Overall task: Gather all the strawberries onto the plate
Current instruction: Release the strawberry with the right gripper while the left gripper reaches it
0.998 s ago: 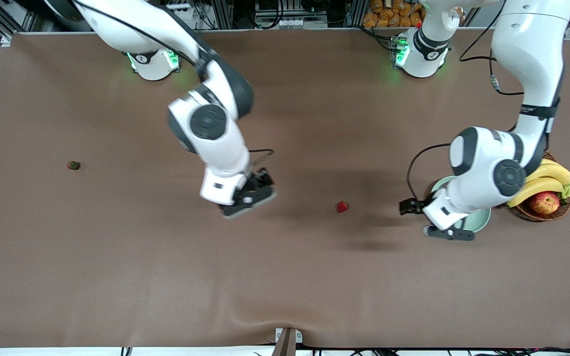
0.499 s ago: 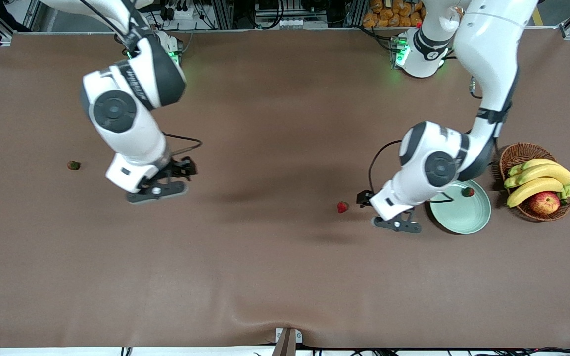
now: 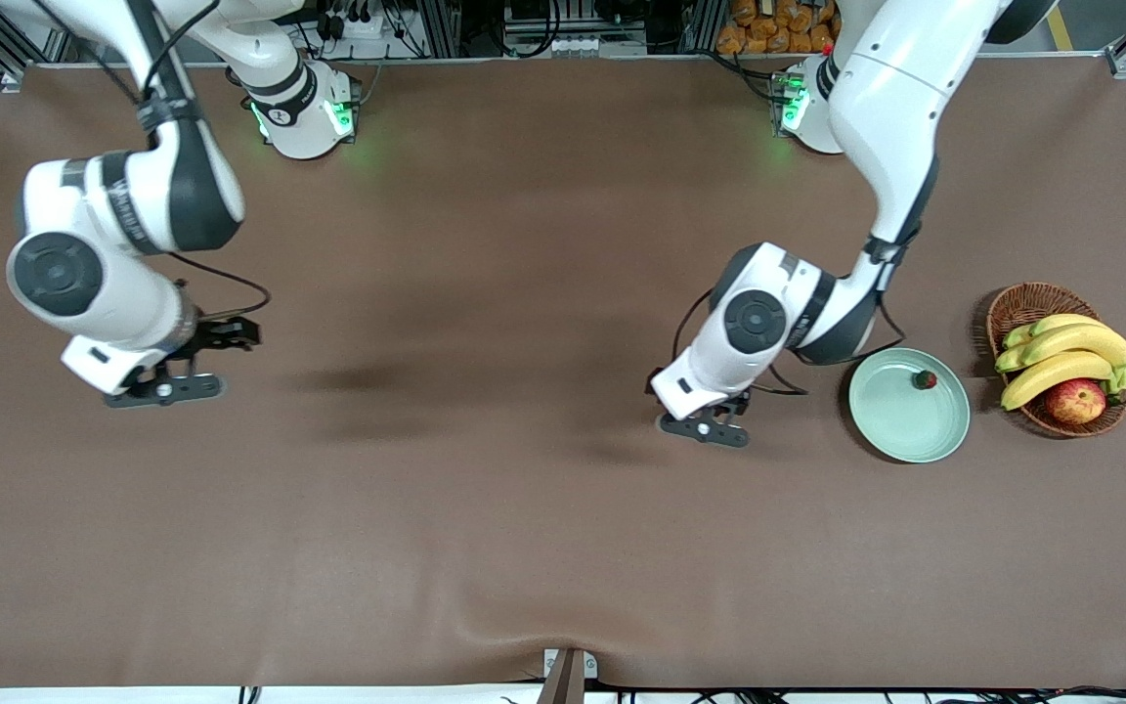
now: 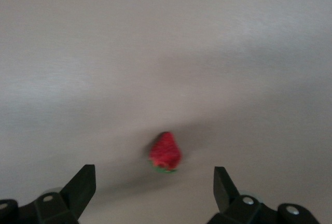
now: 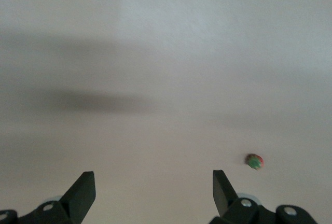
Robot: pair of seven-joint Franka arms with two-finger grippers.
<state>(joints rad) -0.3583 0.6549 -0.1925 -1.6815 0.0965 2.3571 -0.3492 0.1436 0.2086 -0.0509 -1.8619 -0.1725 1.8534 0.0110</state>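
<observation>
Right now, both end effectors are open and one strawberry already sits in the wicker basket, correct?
Not quite: the front view shows that strawberry in the plate, not the wicker basket. The left end effector and right end effector are open.

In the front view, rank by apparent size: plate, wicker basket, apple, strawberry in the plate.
Plate and wicker basket look about equally wide, so I won't rank them. Then the apple. Smallest is the strawberry.

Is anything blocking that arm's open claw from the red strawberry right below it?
Nothing visible does. The left gripper hangs open over the red strawberry, which lies alone on bare table. In the front view the arm covers that berry; the plate lies beside it toward the basket.
</observation>
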